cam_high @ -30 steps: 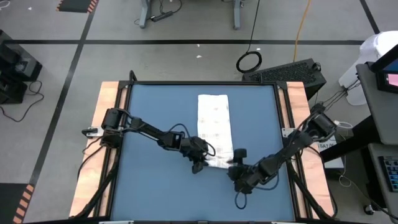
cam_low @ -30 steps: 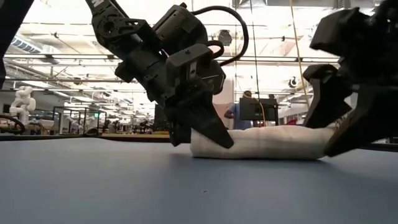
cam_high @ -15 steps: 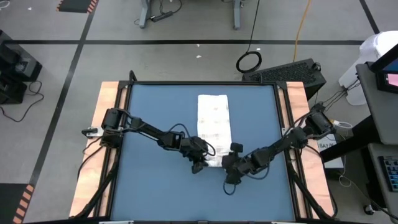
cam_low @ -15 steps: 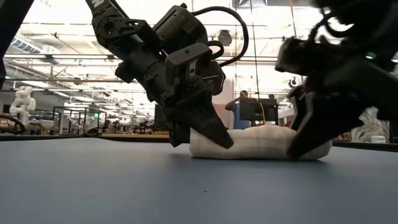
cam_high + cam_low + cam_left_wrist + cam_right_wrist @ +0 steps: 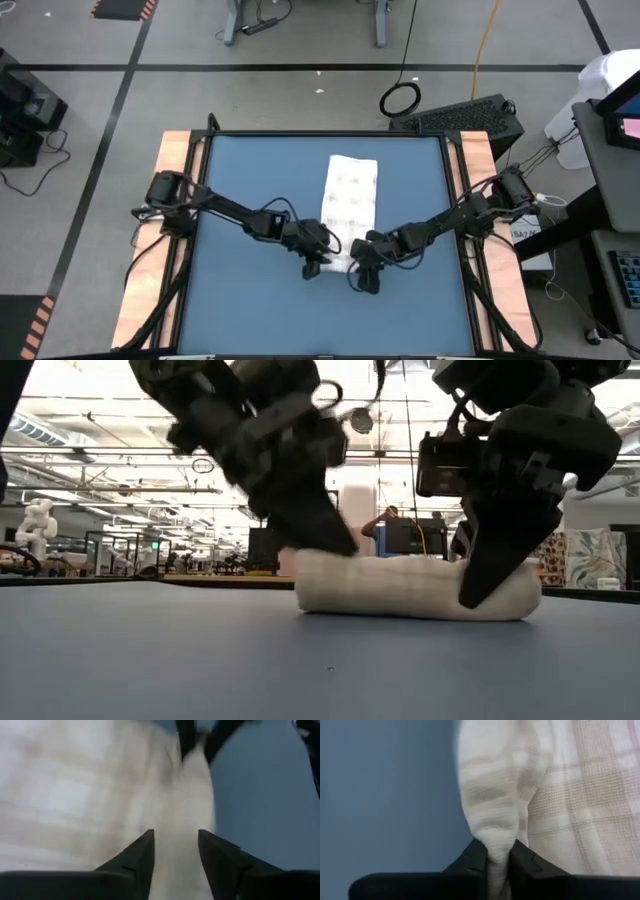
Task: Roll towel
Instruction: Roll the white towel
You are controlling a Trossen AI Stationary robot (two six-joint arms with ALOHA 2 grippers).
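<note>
The towel (image 5: 350,195), white with a faint plaid, lies flat on the blue table (image 5: 240,170) and runs toward the far edge. Its near end is wound into a roll (image 5: 400,586) that rests on the table. My left gripper (image 5: 175,847) stands open over the roll's left end (image 5: 320,565), slanting down. My right gripper (image 5: 497,857) is shut on the roll near its right end (image 5: 500,595). My left gripper: I cannot tell whether its fingertips (image 5: 340,543) touch the top of the roll's left end. My right gripper pinches a raised fold of the roll's outer cloth (image 5: 496,842) between its two fingers, near the roll's right end. It slants steeply down from above. The roll lies on the table.
Bare blue table lies left and right of the towel and in front of the roll. Wooden strips (image 5: 175,160) border the table's sides. A person (image 5: 385,530) stands far off in the room behind.
My right gripper has swung toward the table's left onto the roll's right part, rolled its wrist and shut on the cloth. My left gripper has risen off the roll's left end and opened. The towel's flat far part has skewed slightly toward the right.
</note>
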